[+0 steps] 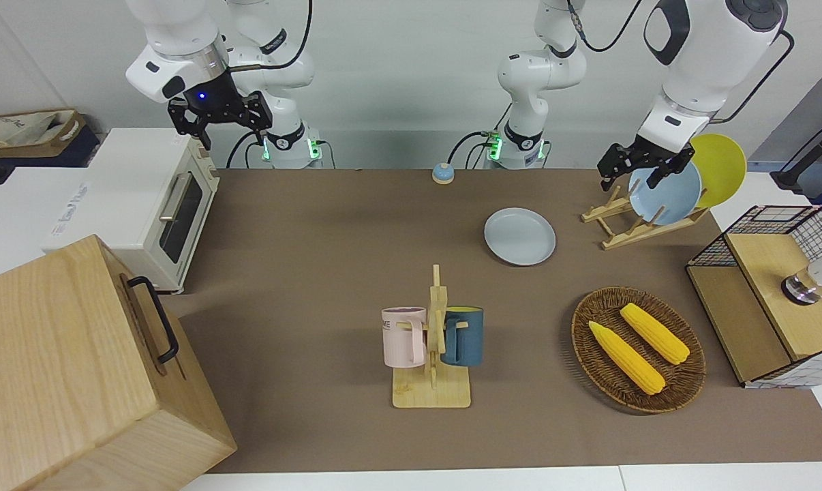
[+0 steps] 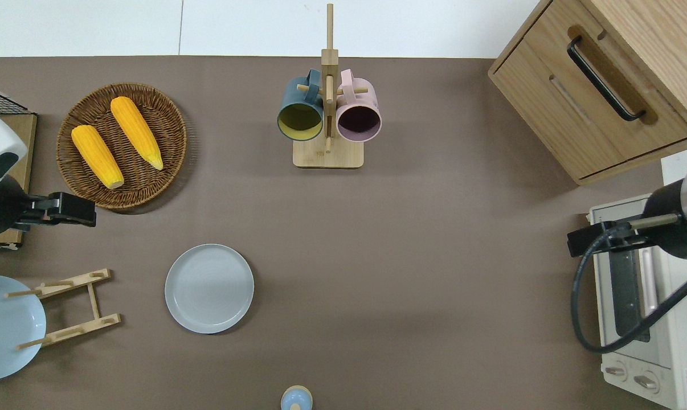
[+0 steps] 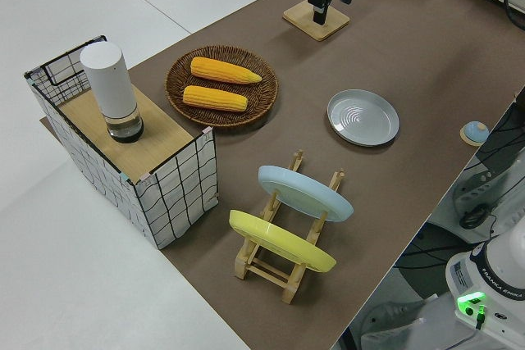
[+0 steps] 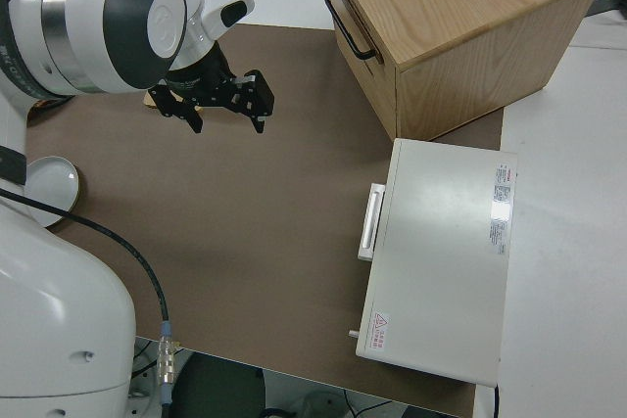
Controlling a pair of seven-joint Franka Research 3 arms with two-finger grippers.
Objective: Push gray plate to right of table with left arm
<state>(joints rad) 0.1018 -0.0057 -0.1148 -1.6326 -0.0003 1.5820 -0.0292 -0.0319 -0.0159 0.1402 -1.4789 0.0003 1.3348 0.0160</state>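
Note:
The gray plate (image 1: 520,236) lies flat on the brown table (image 1: 315,273), nearer to the robots than the mug stand; it also shows in the overhead view (image 2: 209,288) and the left side view (image 3: 362,117). My left gripper (image 1: 630,183) is open and empty, up in the air. In the overhead view my left gripper (image 2: 84,215) is over bare table between the corn basket and the plate rack, apart from the gray plate and toward the left arm's end. My right gripper (image 1: 220,119) is parked, open and empty.
A wooden rack (image 2: 43,292) holds a light-blue plate (image 1: 664,194) and a yellow plate (image 1: 721,167). A wicker basket (image 2: 121,145) holds two corn cobs. A mug stand (image 2: 327,114), a small bell (image 1: 442,173), a wire crate (image 1: 765,307), a toaster oven (image 1: 159,204) and a wooden cabinet (image 1: 77,368) stand around.

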